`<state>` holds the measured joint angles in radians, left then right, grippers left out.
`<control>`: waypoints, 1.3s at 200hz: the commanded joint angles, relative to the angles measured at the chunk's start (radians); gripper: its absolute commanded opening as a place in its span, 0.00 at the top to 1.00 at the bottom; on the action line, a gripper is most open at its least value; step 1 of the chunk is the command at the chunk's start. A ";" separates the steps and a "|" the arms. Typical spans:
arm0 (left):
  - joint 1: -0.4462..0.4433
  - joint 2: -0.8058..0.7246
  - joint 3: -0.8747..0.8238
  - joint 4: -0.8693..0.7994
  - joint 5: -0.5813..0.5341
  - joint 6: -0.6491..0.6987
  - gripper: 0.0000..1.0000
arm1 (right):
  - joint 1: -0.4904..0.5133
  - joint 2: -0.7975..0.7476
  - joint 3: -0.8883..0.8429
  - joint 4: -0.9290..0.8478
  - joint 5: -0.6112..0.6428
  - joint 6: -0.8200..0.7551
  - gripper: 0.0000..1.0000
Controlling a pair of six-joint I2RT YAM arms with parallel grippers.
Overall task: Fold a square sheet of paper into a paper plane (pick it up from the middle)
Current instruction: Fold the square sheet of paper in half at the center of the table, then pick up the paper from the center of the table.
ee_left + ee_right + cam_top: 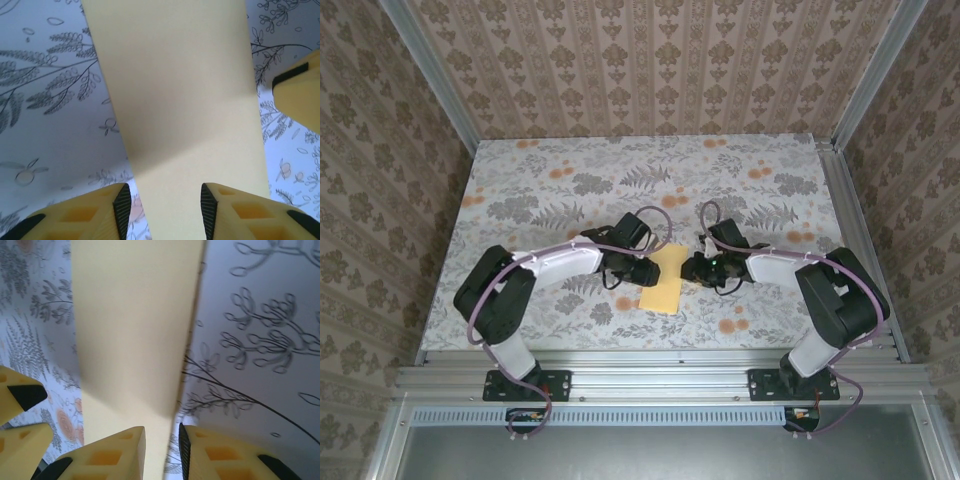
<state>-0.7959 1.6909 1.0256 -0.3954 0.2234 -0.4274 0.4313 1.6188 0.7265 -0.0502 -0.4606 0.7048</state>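
at the middle of the table (570, 170), the square sheet of paper (663, 284) sits between both arms.
left gripper (162, 202) jaws stand apart astride it; right gripper (161, 442) jaws are narrowly apart, seemingly pinching nothing. best to align the edges squarely before pressing any crease.
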 commanded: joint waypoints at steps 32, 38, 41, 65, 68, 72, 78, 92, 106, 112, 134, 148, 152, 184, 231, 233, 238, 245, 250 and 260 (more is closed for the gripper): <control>0.009 -0.102 -0.099 -0.035 0.030 -0.045 0.48 | 0.036 0.029 0.060 -0.064 0.044 -0.036 0.69; 0.010 -0.111 -0.111 -0.024 0.040 -0.052 0.48 | 0.043 0.030 0.066 -0.078 0.054 -0.041 0.68; 0.010 -0.114 -0.116 -0.018 0.045 -0.056 0.48 | 0.047 0.029 0.068 -0.083 0.060 -0.043 0.68; 0.009 -0.122 -0.139 0.029 0.082 -0.081 0.47 | 0.069 0.030 0.087 -0.127 0.095 -0.043 0.67; 0.008 -0.121 -0.141 0.033 0.083 -0.083 0.47 | 0.070 0.028 0.087 -0.132 0.101 -0.041 0.67; 0.007 -0.120 -0.142 0.038 0.083 -0.084 0.47 | 0.070 0.026 0.085 -0.138 0.109 -0.039 0.66; 0.008 -0.115 -0.143 0.048 0.083 -0.086 0.48 | 0.072 0.022 0.083 -0.146 0.119 -0.035 0.65; 0.008 -0.100 -0.145 0.075 0.089 -0.092 0.48 | 0.072 0.007 0.078 -0.163 0.145 -0.027 0.62; 0.009 -0.077 -0.138 0.094 0.096 -0.092 0.48 | 0.073 -0.005 0.070 -0.165 0.159 -0.017 0.62; 0.009 -0.068 -0.131 0.099 0.095 -0.088 0.49 | 0.073 -0.007 0.068 -0.165 0.165 -0.012 0.61; 0.008 -0.030 -0.099 0.115 0.090 -0.079 0.50 | 0.073 -0.002 0.055 -0.122 0.145 0.013 0.60; 0.008 -0.006 -0.085 0.123 0.096 -0.074 0.52 | 0.073 0.005 0.047 -0.083 0.122 0.035 0.60; 0.008 0.001 -0.082 0.125 0.097 -0.072 0.52 | 0.073 0.008 0.046 -0.076 0.117 0.039 0.60; 0.008 0.048 -0.077 0.133 0.095 -0.060 0.57 | 0.076 0.029 0.054 -0.049 0.096 0.057 0.60; 0.008 0.088 -0.086 0.127 0.081 -0.045 0.65 | 0.090 0.055 0.076 -0.074 0.108 0.064 0.59; 0.008 0.090 -0.087 0.127 0.081 -0.044 0.65 | 0.090 0.054 0.076 -0.074 0.108 0.065 0.59; 0.008 0.092 -0.087 0.124 0.078 -0.044 0.65 | 0.093 0.054 0.079 -0.075 0.109 0.066 0.59; 0.008 0.096 -0.086 0.122 0.076 -0.041 0.66 | 0.098 0.053 0.083 -0.076 0.109 0.068 0.59; 0.008 0.100 -0.087 0.120 0.074 -0.039 0.67 | 0.101 0.053 0.083 -0.072 0.105 0.070 0.59; 0.007 0.105 -0.086 0.116 0.071 -0.035 0.67 | 0.103 0.052 0.078 -0.040 0.087 0.084 0.59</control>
<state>-0.7837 1.7374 0.9367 -0.2775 0.3031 -0.4931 0.5137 1.6562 0.7902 -0.1108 -0.3470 0.7609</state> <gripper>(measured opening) 0.336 0.413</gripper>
